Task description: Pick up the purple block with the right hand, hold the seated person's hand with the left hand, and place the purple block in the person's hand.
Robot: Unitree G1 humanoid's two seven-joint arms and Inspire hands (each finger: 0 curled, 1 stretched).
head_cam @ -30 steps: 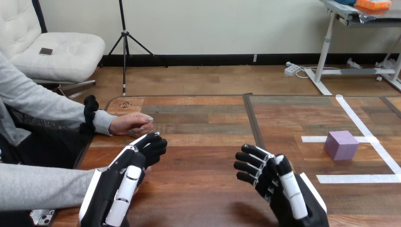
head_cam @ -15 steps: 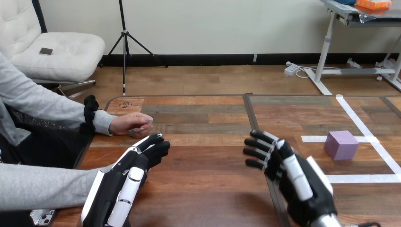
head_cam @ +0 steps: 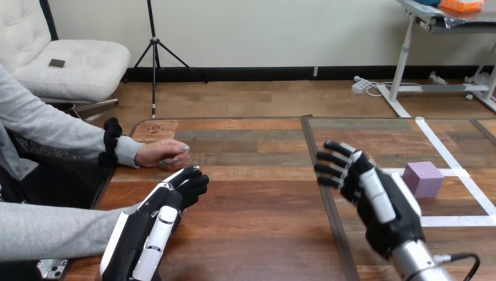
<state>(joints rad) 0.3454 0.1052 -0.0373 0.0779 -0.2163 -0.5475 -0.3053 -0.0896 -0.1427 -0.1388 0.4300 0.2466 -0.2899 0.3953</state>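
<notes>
Right hand fingers splayed straight, gripping nothing, just beside purple block sitting on the table; left hand loosely uncurled, empty, near person's hand but apart.

Block is a plain pale lilac-purple. Table is wood planks in mixed browns, some reddish, some greyish, with white tape lines on it. Left hand and right hand: black with white shells.
</notes>
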